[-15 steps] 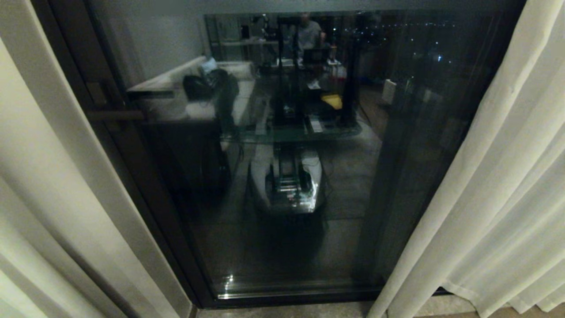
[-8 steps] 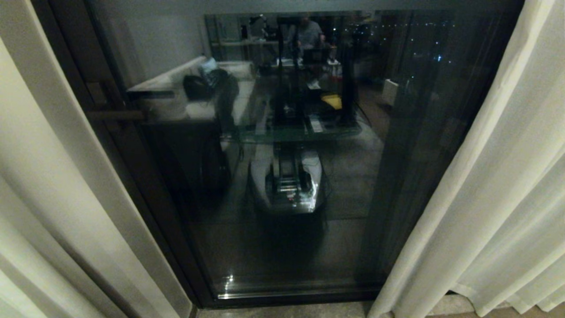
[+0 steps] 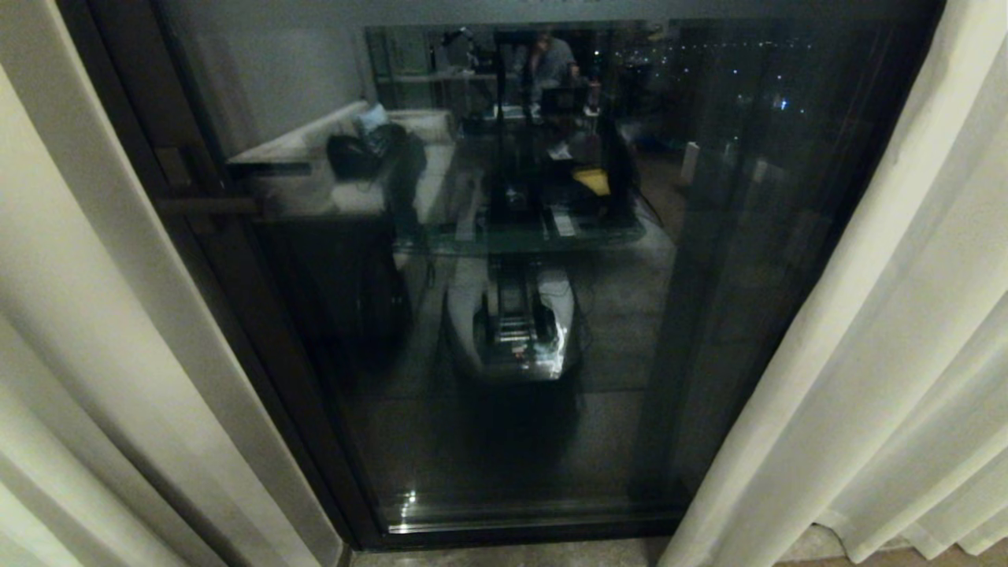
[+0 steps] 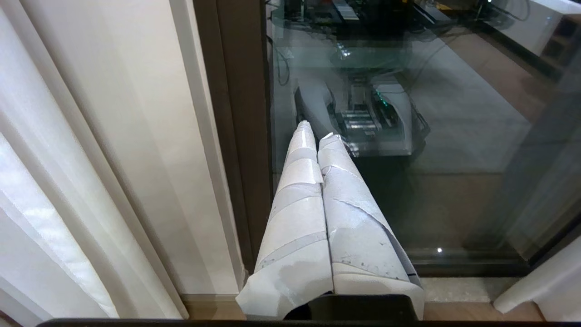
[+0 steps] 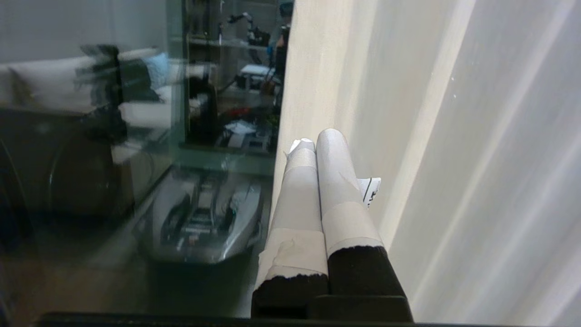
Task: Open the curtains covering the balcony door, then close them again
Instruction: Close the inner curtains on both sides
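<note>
You are facing a night-dark balcony opening over a pale stone floor strip, with the room mirrored in the glass. Nearest to you, the left gripper has its white-taped fingers pressed together, empty, pointing at the foot of the door frame. The right gripper is likewise closed on nothing, its tips just beside the inner edge of the right panel. The cream, pleated, floor-length curtains hang drawn apart: the left panel at one side, the right panel at the other. Between them stands the tall glass balcony door with its dark brown frame and a dark level lever handle. In the pane, a reflected person sits far back.
</note>
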Available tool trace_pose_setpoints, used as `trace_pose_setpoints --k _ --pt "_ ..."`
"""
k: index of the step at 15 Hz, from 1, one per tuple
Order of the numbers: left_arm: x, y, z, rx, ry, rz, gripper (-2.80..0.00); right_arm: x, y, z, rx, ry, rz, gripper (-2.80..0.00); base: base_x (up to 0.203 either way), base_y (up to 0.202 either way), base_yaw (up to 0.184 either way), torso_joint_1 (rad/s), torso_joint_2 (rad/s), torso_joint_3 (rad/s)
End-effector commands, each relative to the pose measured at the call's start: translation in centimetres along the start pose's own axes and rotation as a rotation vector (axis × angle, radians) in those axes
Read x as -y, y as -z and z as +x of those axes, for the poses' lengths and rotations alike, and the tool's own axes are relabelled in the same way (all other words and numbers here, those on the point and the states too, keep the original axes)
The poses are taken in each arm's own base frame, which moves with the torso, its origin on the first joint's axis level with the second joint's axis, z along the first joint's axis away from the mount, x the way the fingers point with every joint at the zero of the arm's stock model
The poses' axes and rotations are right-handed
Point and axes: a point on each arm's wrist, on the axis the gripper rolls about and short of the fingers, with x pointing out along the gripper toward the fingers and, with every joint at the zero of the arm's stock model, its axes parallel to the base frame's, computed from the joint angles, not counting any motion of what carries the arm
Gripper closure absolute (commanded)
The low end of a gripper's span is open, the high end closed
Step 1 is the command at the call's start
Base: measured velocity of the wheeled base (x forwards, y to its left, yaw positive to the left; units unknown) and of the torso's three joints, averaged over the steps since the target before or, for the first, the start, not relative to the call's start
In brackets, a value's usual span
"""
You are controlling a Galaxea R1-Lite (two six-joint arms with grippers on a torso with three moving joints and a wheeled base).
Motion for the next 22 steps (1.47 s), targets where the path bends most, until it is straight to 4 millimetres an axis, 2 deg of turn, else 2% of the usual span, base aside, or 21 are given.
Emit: trace_pose_setpoints --k 1,7,9,11,13,15,22 --pt "0.0 0.0 0.0 0.000 -0.001 -0.001 0.00 -0.1 0.5 -1.8 0.016 0.018 -0.007 0.00 0.000 0.000 0.000 0.000 0.00 0.000" --pt "0.0 0.0 0.0 0.000 -0.001 -0.001 0.00 -0.7 4.9 -2.4 -0.112 0.014 -0.029 0.00 0.000 0.000 0.000 0.000 0.00 0.000" --pt "0.0 0.0 0.0 0.000 -0.001 -0.001 0.00 -1.0 7.8 -2.8 -0.197 0.006 -0.033 0.00 0.000 0.000 0.000 0.000 0.00 0.000" --pt "0.0 0.0 0.0 0.000 -0.001 -0.001 0.00 -1.3 9.4 -4.1 -0.195 0.013 -0.039 0.00 0.000 0.000 0.000 0.000 0.00 0.000" --pt "0.0 0.0 0.0 0.000 -0.002 -0.002 0.00 -1.6 11.5 -5.5 -0.294 -0.009 -0.046 0.00 0.000 0.000 0.000 0.000 0.00 0.000" --pt "0.0 0.0 0.0 0.000 -0.002 -0.001 0.00 -1.7 12.2 -5.7 -0.348 -0.034 -0.051 0.00 0.000 0.000 0.000 0.000 0.00 0.000" --pt "0.0 0.0 0.0 0.000 -0.002 -0.001 0.00 -1.7 12.2 -5.7 -0.346 -0.038 -0.054 0.00 0.000 0.000 0.000 0.000 0.00 0.000"
